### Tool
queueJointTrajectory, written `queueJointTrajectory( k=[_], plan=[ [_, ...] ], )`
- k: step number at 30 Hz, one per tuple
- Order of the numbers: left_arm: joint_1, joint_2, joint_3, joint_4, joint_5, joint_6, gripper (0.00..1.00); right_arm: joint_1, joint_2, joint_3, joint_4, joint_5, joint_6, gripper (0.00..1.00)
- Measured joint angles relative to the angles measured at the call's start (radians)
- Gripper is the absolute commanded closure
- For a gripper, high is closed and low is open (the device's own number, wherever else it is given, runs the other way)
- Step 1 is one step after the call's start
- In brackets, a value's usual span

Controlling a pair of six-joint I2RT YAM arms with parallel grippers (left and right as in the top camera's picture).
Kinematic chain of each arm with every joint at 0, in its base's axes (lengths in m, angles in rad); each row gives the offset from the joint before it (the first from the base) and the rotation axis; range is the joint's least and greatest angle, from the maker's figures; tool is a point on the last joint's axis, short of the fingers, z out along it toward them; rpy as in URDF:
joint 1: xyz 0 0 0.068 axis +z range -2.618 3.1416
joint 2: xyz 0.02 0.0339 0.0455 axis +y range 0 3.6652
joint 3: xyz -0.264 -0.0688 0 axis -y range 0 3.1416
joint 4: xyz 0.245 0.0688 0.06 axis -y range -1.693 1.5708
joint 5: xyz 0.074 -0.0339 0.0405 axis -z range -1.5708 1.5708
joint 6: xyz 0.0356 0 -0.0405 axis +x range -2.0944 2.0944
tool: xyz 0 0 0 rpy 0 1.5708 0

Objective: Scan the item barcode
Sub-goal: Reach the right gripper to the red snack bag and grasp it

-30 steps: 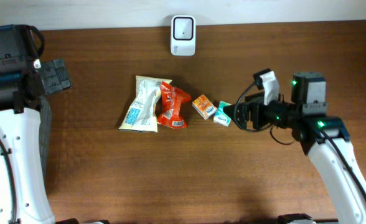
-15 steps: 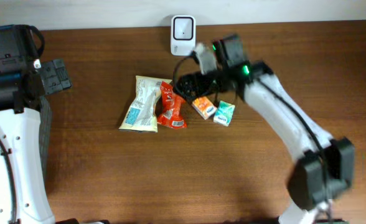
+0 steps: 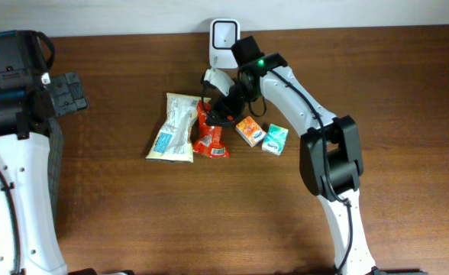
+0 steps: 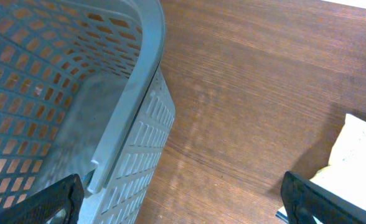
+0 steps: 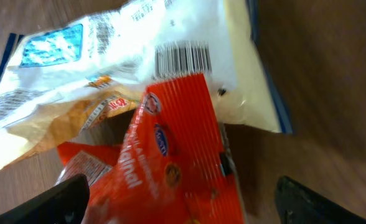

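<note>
Probably light, crinkly and slippery, best pinched at a flat sealed end: red packet (image 3: 209,142) mid-tabletop (image 3: 209,221) toward the far edge, overlapping cream bag (image 3: 175,126), right gripper (image 3: 214,114) above, jaws apart, left gripper (image 4: 183,200) likewise.

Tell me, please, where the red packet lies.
In the overhead view, the red packet lies mid-table between the pale bag and the orange box, under the right claw.

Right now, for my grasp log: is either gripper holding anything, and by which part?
Nothing is held. The right gripper stands open over the red packet, jaws wide on either side; the left gripper is open above the basket rim.
</note>
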Motion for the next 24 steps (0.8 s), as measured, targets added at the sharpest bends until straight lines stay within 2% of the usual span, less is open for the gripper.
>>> queueJointTrajectory(
  k=[2, 4, 6, 7, 8, 11, 12, 18, 23, 24],
  plan=[
    [0.0, 0.0, 0.0, 0.0, 0.0, 0.0, 0.01, 0.0, 0.029, 0.0, -0.01, -0.038, 0.001, 0.19],
    [0.0, 0.0, 0.0, 0.0, 0.0, 0.0, 0.01, 0.0, 0.038, 0.002, -0.04, -0.064, 0.0, 0.32],
    [0.0, 0.0, 0.0, 0.0, 0.0, 0.0, 0.01, 0.001, 0.046, 0.002, -0.077, -0.086, 0.002, 0.67],
    [0.0, 0.0, 0.0, 0.0, 0.0, 0.0, 0.01, 0.001, 0.046, 0.002, -0.082, -0.088, 0.003, 0.7],
    [0.0, 0.0, 0.0, 0.0, 0.0, 0.0, 0.01, 0.001, 0.046, 0.002, -0.082, -0.088, 0.003, 0.78],
    [0.0, 0.0, 0.0, 0.0, 0.0, 0.0, 0.01, 0.0, 0.05, 0.007, -0.085, -0.075, 0.092, 0.92],
    [0.0, 0.0, 0.0, 0.0, 0.0, 0.0, 0.01, -0.002, 0.053, 0.017, -0.098, -0.065, 0.119, 0.96],
    [0.0, 0.0, 0.0, 0.0, 0.0, 0.0, 0.01, -0.016, 0.052, 0.151, -0.225, 0.071, 0.378, 0.96],
    [0.0, 0.0, 0.0, 0.0, 0.0, 0.0, 0.01, -0.016, -0.037, 0.26, -0.375, 0.354, 0.858, 0.96],
    [0.0, 0.0, 0.0, 0.0, 0.0, 0.0, 0.01, -0.016, -0.05, 0.261, -0.375, 0.375, 0.917, 0.96]
  ],
)
